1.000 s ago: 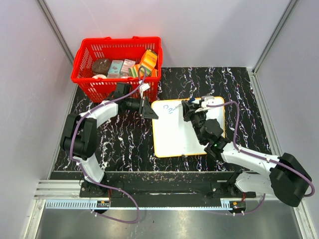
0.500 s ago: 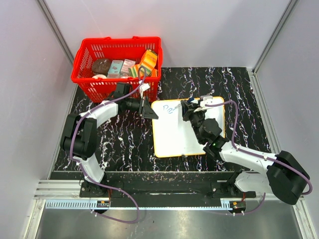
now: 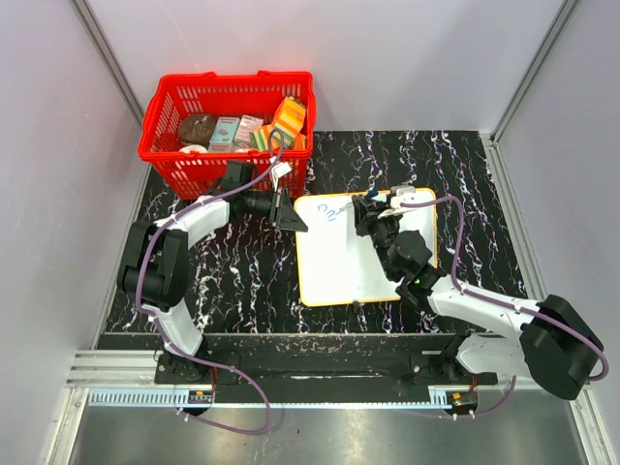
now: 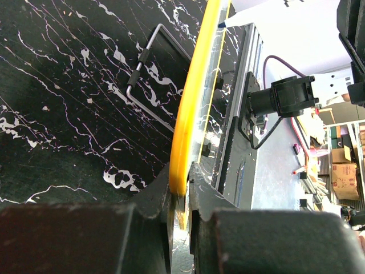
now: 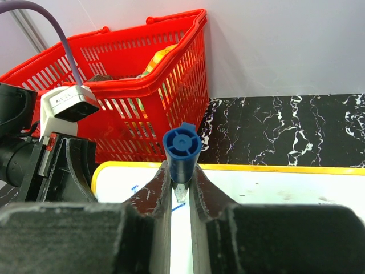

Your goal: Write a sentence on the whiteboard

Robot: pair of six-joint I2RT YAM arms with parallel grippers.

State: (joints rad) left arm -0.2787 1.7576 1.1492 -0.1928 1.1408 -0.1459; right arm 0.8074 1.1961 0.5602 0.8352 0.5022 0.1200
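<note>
The whiteboard (image 3: 363, 254), white with a yellow-orange rim, stands propped at a slant on the black marbled table. A few thin blue marker strokes (image 3: 327, 212) show near its far left corner; the sentence itself cannot be read. My left gripper (image 3: 291, 217) is shut on the board's far left edge; the left wrist view shows the yellow rim (image 4: 191, 108) pinched between the fingers. My right gripper (image 3: 364, 215) is shut on a blue marker (image 5: 181, 155), held upright with its tip on the board by a blue stroke (image 5: 178, 208).
A red basket (image 3: 225, 126) with several packaged goods stands at the far left, just behind my left arm; it also shows in the right wrist view (image 5: 137, 103). The bent metal rod (image 4: 149, 74) behind the board is its stand. Grey walls enclose the table.
My right gripper has shifted slightly with the marker, and the blue strokes near the board's far left corner have changed a little. My left arm has not moved.
</note>
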